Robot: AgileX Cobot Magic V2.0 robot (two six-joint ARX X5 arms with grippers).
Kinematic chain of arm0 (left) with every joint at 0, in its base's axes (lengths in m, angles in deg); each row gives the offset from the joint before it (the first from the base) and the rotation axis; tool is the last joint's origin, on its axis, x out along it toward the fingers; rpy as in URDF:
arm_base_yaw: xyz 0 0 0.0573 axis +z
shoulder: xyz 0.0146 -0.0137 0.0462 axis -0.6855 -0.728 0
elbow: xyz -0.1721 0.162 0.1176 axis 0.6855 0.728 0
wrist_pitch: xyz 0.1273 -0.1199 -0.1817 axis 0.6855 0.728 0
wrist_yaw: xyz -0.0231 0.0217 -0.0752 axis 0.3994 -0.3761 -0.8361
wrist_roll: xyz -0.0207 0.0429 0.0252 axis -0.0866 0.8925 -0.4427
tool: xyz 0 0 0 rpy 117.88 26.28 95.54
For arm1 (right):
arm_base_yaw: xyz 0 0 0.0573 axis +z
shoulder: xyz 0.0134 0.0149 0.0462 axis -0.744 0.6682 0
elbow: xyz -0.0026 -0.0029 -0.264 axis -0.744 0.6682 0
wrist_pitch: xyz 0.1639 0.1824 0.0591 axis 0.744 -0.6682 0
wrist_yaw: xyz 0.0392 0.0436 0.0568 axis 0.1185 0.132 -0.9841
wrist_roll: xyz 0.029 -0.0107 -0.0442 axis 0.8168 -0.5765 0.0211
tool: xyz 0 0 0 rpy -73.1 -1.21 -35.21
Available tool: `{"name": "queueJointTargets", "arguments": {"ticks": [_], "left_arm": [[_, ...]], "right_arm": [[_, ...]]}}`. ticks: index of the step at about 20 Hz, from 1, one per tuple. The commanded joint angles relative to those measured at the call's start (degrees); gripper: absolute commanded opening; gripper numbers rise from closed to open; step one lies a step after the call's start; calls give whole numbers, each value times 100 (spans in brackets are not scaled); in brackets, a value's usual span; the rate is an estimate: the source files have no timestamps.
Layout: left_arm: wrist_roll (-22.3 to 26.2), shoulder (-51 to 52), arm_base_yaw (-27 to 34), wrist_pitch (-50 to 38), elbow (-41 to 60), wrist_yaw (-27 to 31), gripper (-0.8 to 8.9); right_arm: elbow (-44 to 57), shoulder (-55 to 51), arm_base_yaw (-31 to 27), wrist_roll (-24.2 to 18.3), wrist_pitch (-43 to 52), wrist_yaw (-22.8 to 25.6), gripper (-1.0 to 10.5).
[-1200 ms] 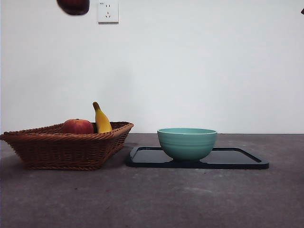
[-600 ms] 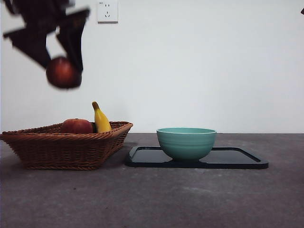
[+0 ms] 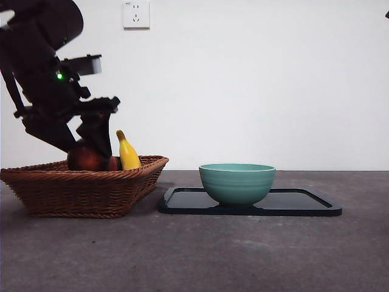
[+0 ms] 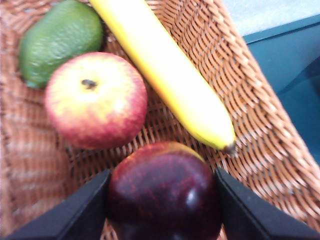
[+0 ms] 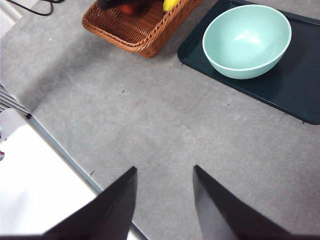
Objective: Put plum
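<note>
While the left gripper (image 4: pixel 162 200) clamps the plum (image 4: pixel 164 192) between its two jaws, the fruit sits low inside the basket (image 3: pixel 85 185), at or just above the weave; whether it touches cannot be told. Near the plum lie an apple (image 4: pixel 95 100), a banana (image 4: pixel 167 75) and a green fruit (image 4: pixel 60 40), the banana along the basket's wall toward the tray (image 3: pixel 304 204). On that tray stands the bowl (image 3: pixel 237 182), beside the basket. Well above the tabletop (image 5: pixel 165 125), the right gripper (image 5: pixel 164 200) hangs with jaws apart, holding nothing.
</note>
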Motion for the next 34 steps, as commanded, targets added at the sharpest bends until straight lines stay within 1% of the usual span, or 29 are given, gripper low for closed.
{"name": "queueJointTargets", "arguments": {"ticks": [1, 11, 12, 14, 15, 19, 21, 22, 24, 25, 29, 32, 34], "left_arm": [[96, -236, -15, -155, -44, 22, 212], [114, -608, -15, -44, -44, 22, 221], [109, -608, -15, -35, -44, 22, 241], [70, -608, -15, -2, -46, 22, 322], [68, -590, -15, 15, -46, 22, 346], [68, -404, -15, 28, -52, 22, 352], [68, -229, -13, 44, -52, 22, 354], [70, -122, -13, 63, -52, 22, 375], [70, 76, -13, 68, -55, 22, 463], [70, 188, -15, 90, -57, 22, 483], [68, 887, -33, 391, -57, -22, 480], [68, 1685, -103, 767, -59, -46, 466], [68, 2234, -125, 1108, -59, -339, 465]], "right_arm": [[-46, 17, 26, -42, 52, 7, 179], [-46, 17, 26, 2, 52, 7, 179], [-46, 17, 26, 2, 55, 7, 179], [-46, 17, 26, 0, 55, 7, 179], [-46, 17, 26, 0, 55, 9, 179], [-46, 17, 26, 0, 55, 7, 179], [-46, 17, 26, 0, 55, 9, 179], [-46, 17, 26, 0, 55, 9, 179], [-46, 17, 26, 0, 55, 9, 179], [-46, 17, 26, 0, 55, 7, 179], [-46, 17, 26, -2, 57, 9, 179], [-46, 20, 26, -4, 59, 9, 179], [-46, 20, 26, -4, 66, 11, 179]]}}
